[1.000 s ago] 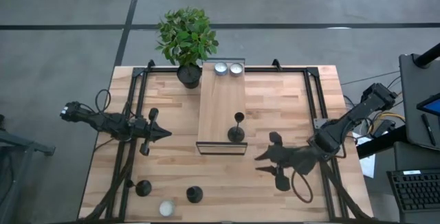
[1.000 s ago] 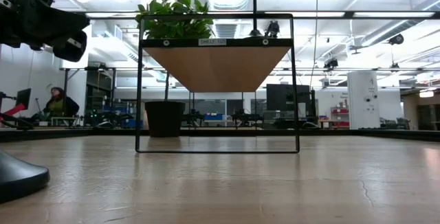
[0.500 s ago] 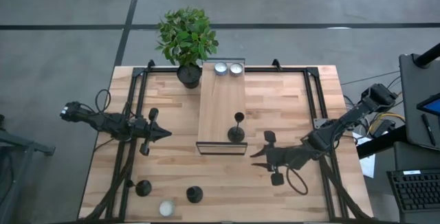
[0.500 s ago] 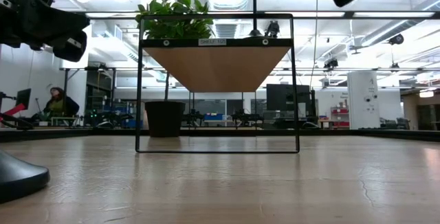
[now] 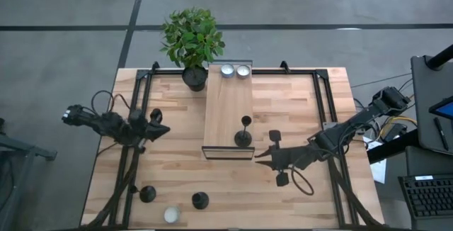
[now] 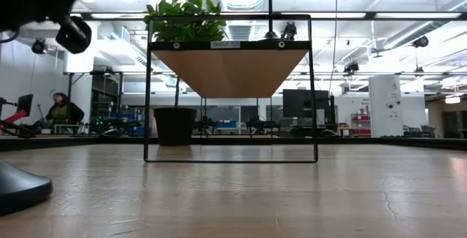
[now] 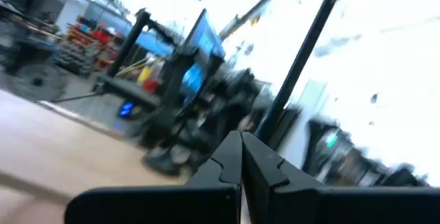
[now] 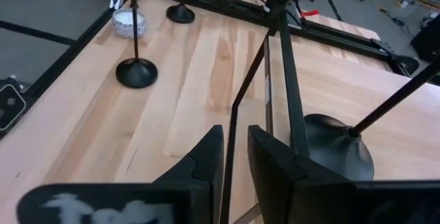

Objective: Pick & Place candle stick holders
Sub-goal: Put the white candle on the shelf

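- My right gripper [image 5: 259, 154] has its jaws a little apart, with nothing between them.
- It sits just past the shelf's [image 5: 228, 110] front corner.
- One candle stick holder [image 5: 243, 136] stands upright on the shelf.
- Two more holders [image 5: 200, 200] stand at the table's near edge; the left gripper [image 5: 160, 128], jaws together, is nearer those.

Wood table [image 5: 170, 174]: 2 candle stick holders [image 5: 199, 201], tealight [image 5: 170, 215], shelf stand [image 5: 228, 151], plant pot [image 5: 194, 79].
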Robot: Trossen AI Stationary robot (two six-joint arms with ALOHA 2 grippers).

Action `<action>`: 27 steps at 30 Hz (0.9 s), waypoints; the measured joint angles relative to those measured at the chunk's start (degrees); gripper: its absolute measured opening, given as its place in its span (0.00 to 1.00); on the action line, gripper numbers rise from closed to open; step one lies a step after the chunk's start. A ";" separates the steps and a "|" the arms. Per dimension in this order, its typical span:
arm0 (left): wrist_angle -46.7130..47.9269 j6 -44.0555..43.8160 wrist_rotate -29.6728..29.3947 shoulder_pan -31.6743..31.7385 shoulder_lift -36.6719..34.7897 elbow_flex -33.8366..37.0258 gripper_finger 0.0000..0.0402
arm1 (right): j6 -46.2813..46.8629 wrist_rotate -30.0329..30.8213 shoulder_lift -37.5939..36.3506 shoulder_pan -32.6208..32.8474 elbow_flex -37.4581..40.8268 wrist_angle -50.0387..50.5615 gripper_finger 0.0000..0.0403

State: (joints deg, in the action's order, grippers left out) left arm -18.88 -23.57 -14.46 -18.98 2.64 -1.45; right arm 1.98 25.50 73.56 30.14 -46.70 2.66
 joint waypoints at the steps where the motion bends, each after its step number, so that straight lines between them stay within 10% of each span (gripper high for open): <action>1: -1.23 -1.36 0.01 -0.01 -0.01 0.00 0.00 | -0.12 0.01 0.00 0.07 0.00 0.00 0.14; 15: -1.89 -0.84 4.52 -0.02 1.56 -4.06 0.00 | -0.56 -0.03 -0.05 0.34 -0.85 -0.52 0.11; 27: 30.33 -13.45 6.47 -2.97 18.87 -17.92 0.00 | 2.58 -0.03 0.00 0.34 -0.87 -3.66 0.11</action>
State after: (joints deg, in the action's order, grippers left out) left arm 11.46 -37.01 -7.99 -21.95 21.51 -19.37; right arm 4.56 25.47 73.56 30.48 -47.57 -1.01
